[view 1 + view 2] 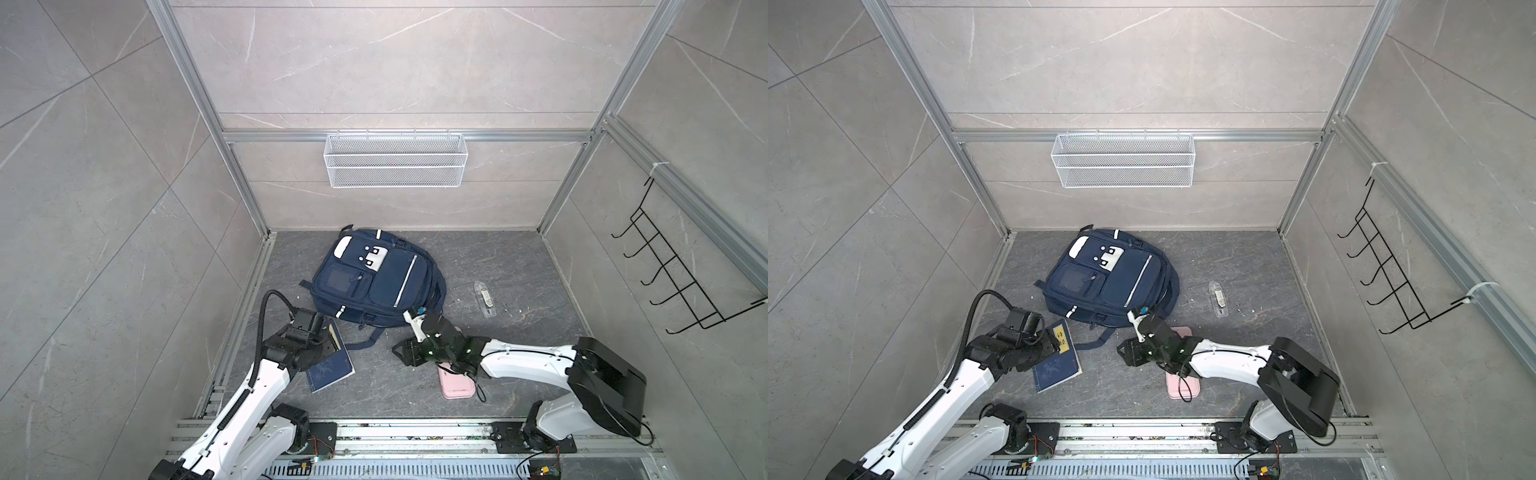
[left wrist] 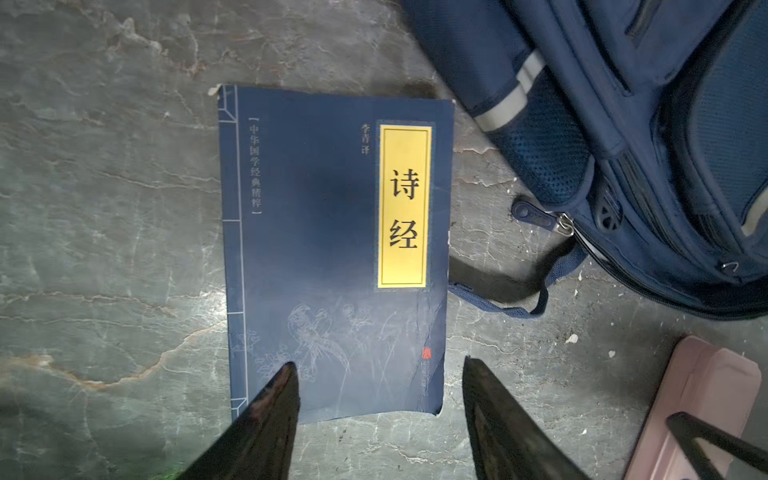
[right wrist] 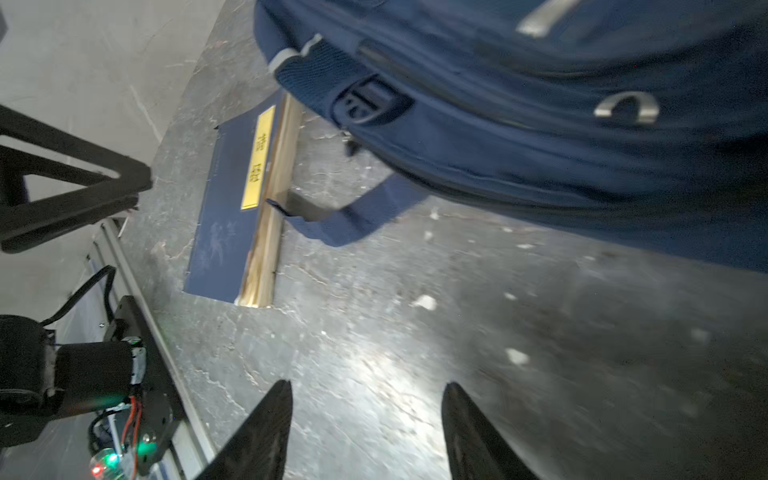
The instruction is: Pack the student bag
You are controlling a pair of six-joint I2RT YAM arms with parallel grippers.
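The student bag (image 1: 374,282) (image 1: 1108,278), navy blue with white patches and silver stripes, lies front up at the back of the floor. A navy-blue book with a yellow label (image 2: 332,249) (image 1: 330,370) lies flat in front of the bag's left corner. My left gripper (image 2: 378,363) hangs open just above the book's near end, holding nothing. One bag strap (image 2: 498,286) lies on the floor beside the book. My right gripper (image 3: 370,384) (image 1: 401,353) is open over bare floor in front of the bag (image 3: 540,124), holding nothing.
A pink case (image 1: 457,384) (image 2: 698,399) lies partly under my right arm. A clear plastic case (image 1: 485,300) lies right of the bag. A white wire basket (image 1: 395,160) hangs on the back wall, and a black hook rack (image 1: 681,282) on the right wall.
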